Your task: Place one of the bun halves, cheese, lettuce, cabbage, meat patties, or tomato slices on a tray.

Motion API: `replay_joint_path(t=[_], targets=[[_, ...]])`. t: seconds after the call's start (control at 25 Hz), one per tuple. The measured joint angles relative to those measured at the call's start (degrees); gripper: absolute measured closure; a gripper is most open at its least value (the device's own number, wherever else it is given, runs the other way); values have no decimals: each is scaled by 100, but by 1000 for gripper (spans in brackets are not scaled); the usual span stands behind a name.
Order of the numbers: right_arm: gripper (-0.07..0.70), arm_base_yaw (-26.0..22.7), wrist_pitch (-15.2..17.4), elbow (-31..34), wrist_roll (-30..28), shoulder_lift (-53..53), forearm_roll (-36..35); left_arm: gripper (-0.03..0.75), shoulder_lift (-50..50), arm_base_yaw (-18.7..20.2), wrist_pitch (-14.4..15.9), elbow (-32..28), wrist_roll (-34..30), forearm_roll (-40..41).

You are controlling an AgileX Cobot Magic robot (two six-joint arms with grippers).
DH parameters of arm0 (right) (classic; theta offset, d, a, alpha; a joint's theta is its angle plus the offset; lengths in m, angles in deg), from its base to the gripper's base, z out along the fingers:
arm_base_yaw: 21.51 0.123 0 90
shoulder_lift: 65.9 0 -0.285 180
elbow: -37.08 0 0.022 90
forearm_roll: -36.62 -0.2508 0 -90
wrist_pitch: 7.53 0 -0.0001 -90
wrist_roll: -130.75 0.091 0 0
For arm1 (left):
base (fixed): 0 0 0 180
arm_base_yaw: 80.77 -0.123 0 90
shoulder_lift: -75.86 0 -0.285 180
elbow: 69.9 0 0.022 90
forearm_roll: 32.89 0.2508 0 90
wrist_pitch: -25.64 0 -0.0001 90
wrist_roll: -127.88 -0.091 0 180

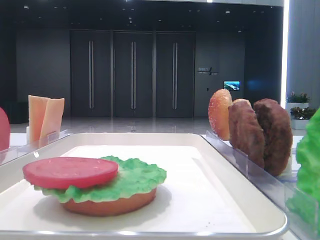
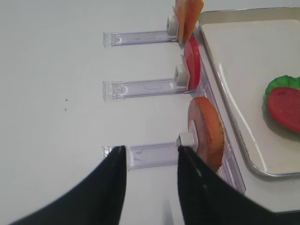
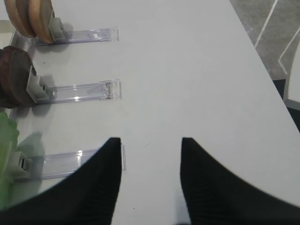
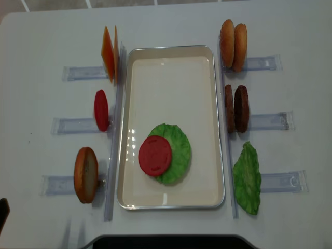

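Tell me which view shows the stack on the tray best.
The high exterior view: side-on, it shows the tomato slice on the lettuce on a bun half. The overhead view hides that bun beneath the lettuce. The left wrist view catches only the stack's edge; the right wrist view misses it.

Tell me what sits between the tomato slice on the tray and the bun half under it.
A lettuce leaf lies between the tomato slice and the bun half, shown clearest in the high exterior view.

Office-like lobby: dark tall doors (image 1: 132, 75), glossy floor (image 1: 135, 125).
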Motion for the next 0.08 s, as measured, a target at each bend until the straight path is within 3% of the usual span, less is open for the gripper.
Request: replay_joint_path(t=[0.08], targets=[[341,0,0,0,0,0,0,433,0,0,0,0,0,0]])
